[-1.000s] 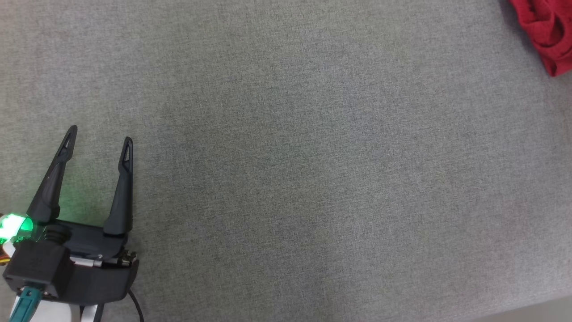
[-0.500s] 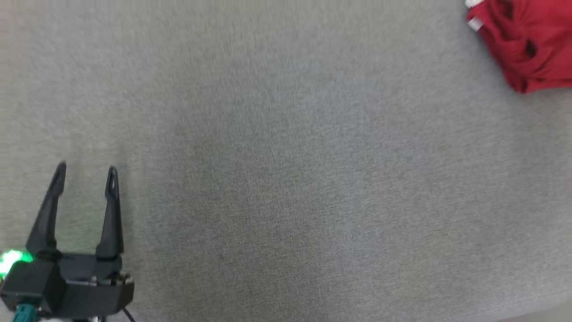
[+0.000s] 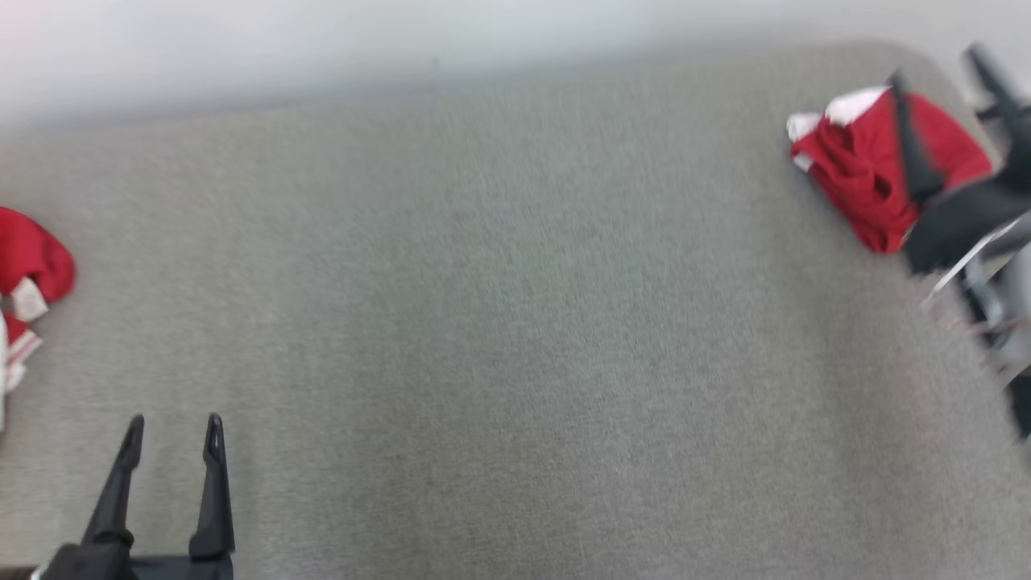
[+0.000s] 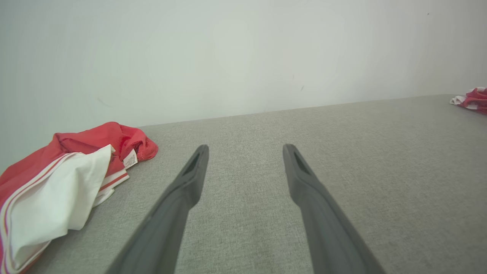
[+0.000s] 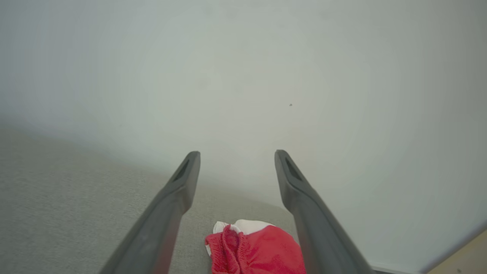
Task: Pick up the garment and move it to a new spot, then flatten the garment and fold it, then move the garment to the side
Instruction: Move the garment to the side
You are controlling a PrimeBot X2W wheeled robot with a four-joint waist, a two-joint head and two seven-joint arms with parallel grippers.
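Note:
A crumpled red garment with white trim (image 3: 858,165) lies at the far right of the grey padded surface (image 3: 515,322). My right gripper (image 3: 933,64) hovers above it, open, one finger crossing the cloth. The right wrist view has the garment (image 5: 258,251) low between the spread fingers of my right gripper (image 5: 236,154), which hold nothing. At the lower left my left gripper (image 3: 174,420) is open and empty over bare surface. In the left wrist view my left gripper (image 4: 245,148) points at the wall, and the red garment (image 4: 473,99) is small at the far right.
A second red and white garment (image 3: 28,270) lies at the surface's left edge, and this second garment (image 4: 68,175) is left of my left fingers. A pale wall (image 3: 322,48) runs behind the surface's far edge. The surface's right edge is close to the crumpled garment.
The head camera has tilted up, so the whole picture slid down and the wall and left garment came into view. My right gripper now shows above the red garment. Left gripper stays open.

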